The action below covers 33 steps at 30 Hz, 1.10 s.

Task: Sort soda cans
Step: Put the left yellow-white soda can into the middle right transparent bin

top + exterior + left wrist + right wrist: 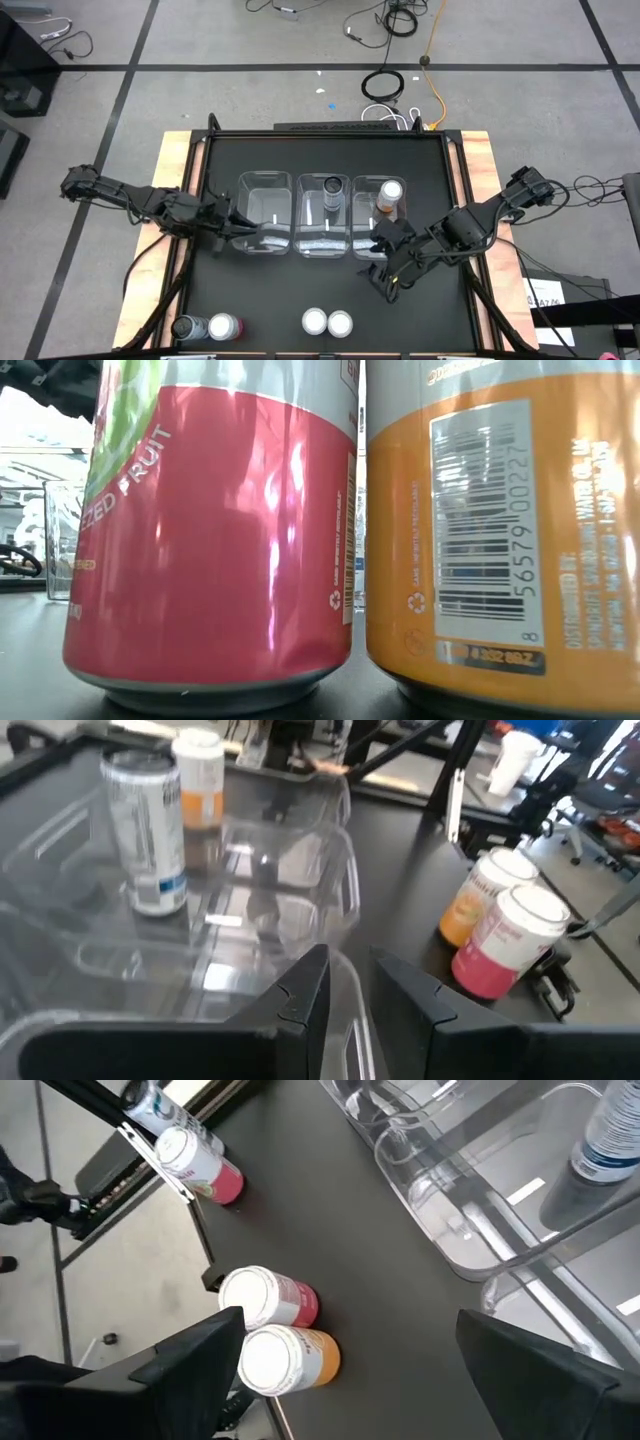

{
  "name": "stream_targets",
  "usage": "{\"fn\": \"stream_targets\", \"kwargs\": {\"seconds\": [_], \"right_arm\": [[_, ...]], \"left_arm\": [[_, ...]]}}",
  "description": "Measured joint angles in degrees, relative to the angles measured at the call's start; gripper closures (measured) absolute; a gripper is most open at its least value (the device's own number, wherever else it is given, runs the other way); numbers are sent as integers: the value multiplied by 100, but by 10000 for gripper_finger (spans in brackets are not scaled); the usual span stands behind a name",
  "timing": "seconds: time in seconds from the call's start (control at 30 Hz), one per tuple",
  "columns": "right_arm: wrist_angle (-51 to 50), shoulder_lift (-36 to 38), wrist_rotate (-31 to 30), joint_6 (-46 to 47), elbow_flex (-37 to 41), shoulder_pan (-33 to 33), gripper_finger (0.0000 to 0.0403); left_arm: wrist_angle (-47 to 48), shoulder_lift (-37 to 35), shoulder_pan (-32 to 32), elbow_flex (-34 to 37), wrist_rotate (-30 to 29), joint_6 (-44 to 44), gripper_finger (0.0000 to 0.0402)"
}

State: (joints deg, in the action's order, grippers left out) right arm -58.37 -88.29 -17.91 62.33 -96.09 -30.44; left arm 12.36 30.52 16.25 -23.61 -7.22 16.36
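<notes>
You're about a third of the way through, by my reading. Of the three clear bins [266, 190] in a row, the middle one holds a grey-silver can [333, 190], the right one an orange can [390, 195], and the left one looks empty. Four cans wait along the near edge: a pink-red can [315, 322] touching an orange one [340, 323] at centre, and a grey-silver [187, 328] with a pink-red [224, 326] at near left. Your right gripper [345, 1350] hangs wide open just in front of the right bin (the centre pair is probably your next pick). Your left gripper [350, 980], fingers narrowly parted, sits over the left bin's near edge.
</notes>
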Motion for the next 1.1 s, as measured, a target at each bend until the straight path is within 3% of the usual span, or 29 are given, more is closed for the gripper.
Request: {"fn": "stream_targets", "kwargs": {"seconds": [0.43, 1.1], "right_arm": [[205, 0, 0, -8, 0, 0, 46], [445, -2, -300, -1391, 0, 0, 46]], "left_arm": [[502, 0, 0, 2, -2, 286, 322], [491, 0, 0, 2, -9, 279, 322]]}}
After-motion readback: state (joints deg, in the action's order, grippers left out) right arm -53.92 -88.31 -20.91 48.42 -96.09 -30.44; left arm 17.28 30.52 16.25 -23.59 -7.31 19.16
